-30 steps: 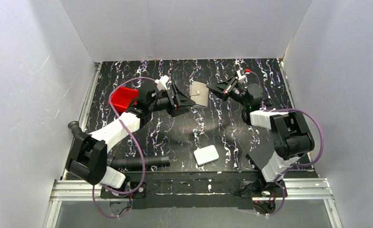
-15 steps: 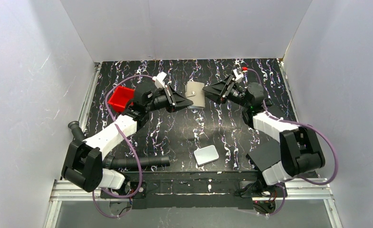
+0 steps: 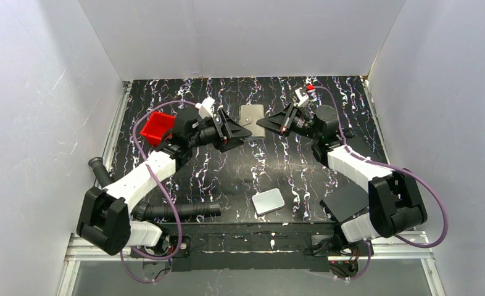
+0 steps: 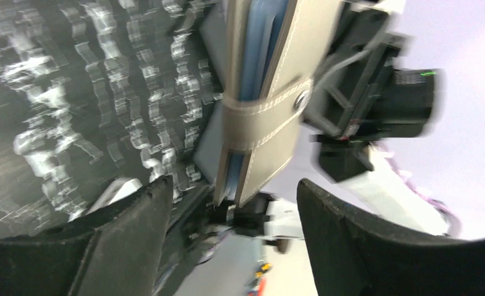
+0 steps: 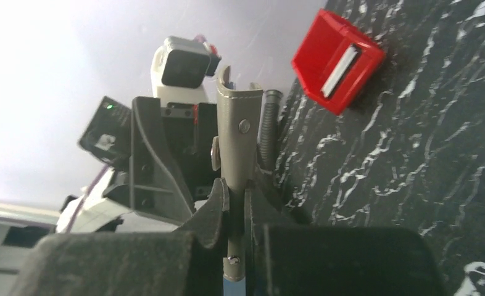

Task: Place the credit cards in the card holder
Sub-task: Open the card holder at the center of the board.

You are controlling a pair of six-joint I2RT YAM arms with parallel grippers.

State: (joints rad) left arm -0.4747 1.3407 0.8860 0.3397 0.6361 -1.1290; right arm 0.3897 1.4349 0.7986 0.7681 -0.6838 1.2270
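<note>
The right hand [image 5: 235,196] pinches the card holder [image 4: 271,117] at the worktop's [image 3: 289,176] twelve o'clock. The left hand [image 3: 243,132], spread wide, should probably undo the holder's snapped strap.

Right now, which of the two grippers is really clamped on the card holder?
The right gripper: its jaws are pinched shut on the card holder. The left gripper stands open, its fingers apart from the holder.

Bright, even light from above casts soft shadows on the table [image 3: 289,166]. The left wrist view smears with motion blur, card holder [image 4: 277,92] included; the right wrist view's wall [image 5: 73,49] seems overexposed.
</note>
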